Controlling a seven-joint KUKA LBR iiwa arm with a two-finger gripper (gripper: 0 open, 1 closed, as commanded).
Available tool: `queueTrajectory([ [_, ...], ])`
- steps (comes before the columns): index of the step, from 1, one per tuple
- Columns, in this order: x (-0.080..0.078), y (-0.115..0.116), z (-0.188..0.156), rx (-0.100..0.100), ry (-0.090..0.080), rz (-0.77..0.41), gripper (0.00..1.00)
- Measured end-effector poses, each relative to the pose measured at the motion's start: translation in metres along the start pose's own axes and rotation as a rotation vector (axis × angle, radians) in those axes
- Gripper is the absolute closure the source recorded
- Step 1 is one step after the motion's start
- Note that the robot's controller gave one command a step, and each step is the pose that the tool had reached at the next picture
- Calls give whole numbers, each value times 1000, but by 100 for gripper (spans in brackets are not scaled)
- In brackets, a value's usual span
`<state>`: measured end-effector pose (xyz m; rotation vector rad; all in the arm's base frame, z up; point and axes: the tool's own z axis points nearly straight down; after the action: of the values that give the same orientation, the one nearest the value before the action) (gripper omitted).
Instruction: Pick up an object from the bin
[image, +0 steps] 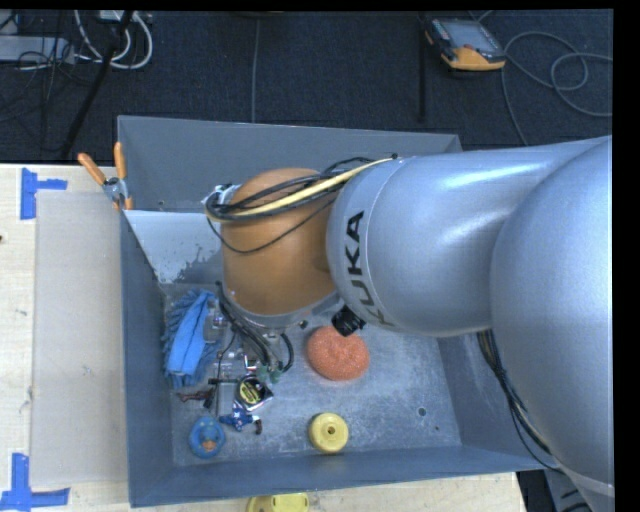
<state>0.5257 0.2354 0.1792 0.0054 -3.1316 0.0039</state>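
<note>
My gripper (236, 362) hangs under the arm's wrist, low over the left half of the bin. A crumpled blue cloth-like thing (188, 336) lies right beside it on the left. Just below it sit a small black and yellow thing (252, 392) and a small blue piece (238, 420), both close to the gripper's tip. Whether anything is held I cannot tell.
A round orange-red spongy ball (337, 355) lies to the gripper's right. A yellow round thing (327, 431) and a blue round cap-like thing (207, 437) rest near the bin's front wall. The arm and its orange cover hide the bin's middle and right.
</note>
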Motion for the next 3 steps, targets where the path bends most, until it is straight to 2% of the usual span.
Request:
queueTrajectory([
  [1, -2, -1, -5, -2, -7, 5, 0],
  [2, 16, -9, 64, -3, -10, 96, 0],
  [3, 30, -13, 67, 0, -3, 119, 0],
])
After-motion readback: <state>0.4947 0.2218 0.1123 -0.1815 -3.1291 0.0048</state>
